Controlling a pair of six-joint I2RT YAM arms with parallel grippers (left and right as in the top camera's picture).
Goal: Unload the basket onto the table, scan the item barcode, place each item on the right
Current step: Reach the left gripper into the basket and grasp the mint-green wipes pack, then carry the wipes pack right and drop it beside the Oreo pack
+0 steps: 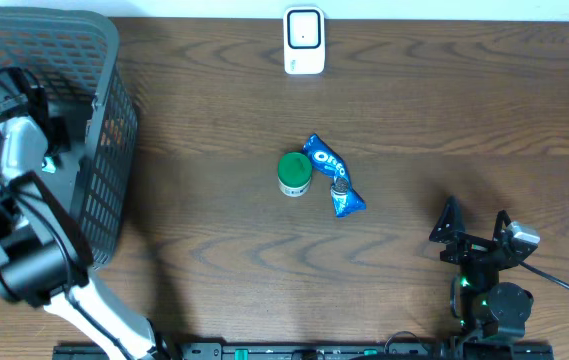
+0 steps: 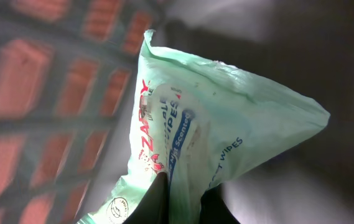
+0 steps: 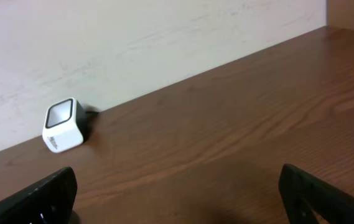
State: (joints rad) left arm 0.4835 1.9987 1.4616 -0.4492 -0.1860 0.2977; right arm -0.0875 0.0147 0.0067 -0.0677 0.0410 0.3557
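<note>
A pale green pack of wet wipes (image 2: 226, 124) fills the left wrist view, and my left gripper (image 2: 186, 190) is shut on its lower edge, one dark finger on each side. It hangs inside the grey mesh basket (image 1: 104, 60) at the table's left end. No barcode shows on the side of the pack that I see. The white scanner (image 1: 304, 40) stands at the table's far edge, also seen as the scanner (image 3: 63, 126) by the wall. My right gripper (image 1: 476, 228) rests at the near right, open, with bare table between its fingers (image 3: 46, 193).
A green round tub (image 1: 294, 172) and a blue Oreo packet (image 1: 332, 175) lie side by side mid-table. The basket's tall mesh walls surround my left arm. Brown wooden table stretches between the basket, the scanner and the right arm.
</note>
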